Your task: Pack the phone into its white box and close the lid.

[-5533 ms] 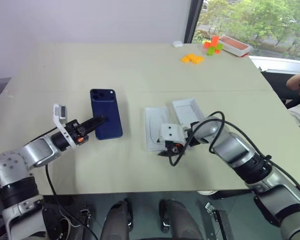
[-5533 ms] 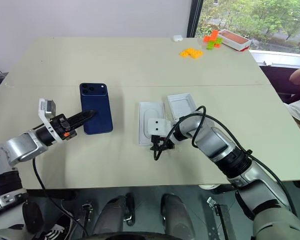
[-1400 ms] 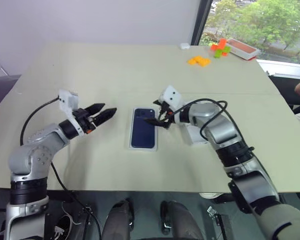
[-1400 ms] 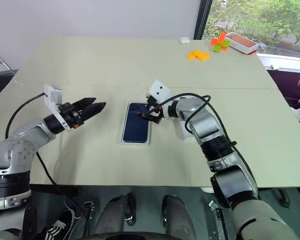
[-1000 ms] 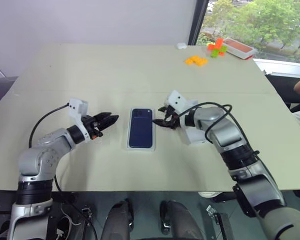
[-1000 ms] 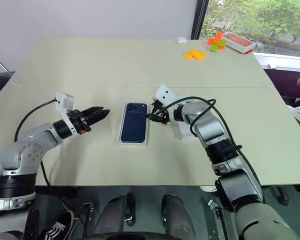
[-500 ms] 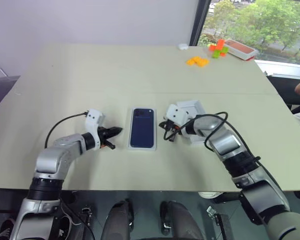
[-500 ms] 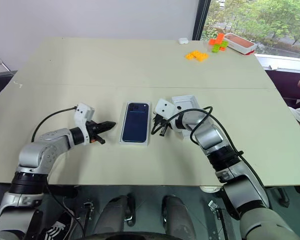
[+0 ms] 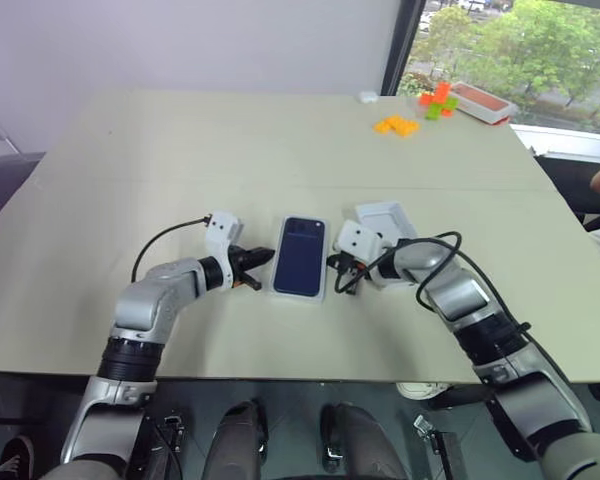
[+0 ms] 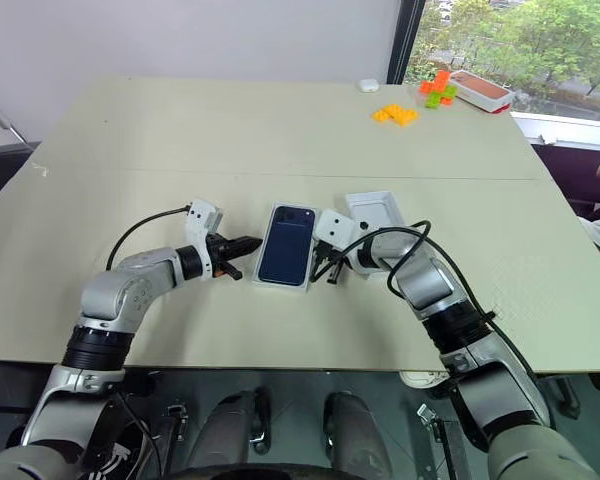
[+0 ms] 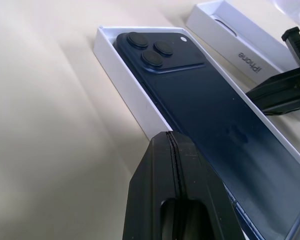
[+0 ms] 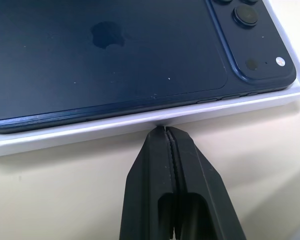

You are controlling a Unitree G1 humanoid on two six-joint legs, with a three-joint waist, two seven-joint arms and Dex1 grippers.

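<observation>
Phone [image 9: 300, 257] sits proud in white box [image 11: 121, 75]; both pincers [image 10: 248, 243] [image 10: 318, 270], pressed together, could skew it.

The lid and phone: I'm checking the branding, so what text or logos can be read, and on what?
"iPhone": printed in grey on the side wall of the lid, seen rotated in the left wrist view.
Apple logo, no words: faint on the back of the phone, which lies in the white box.
No other text is readable.
</observation>
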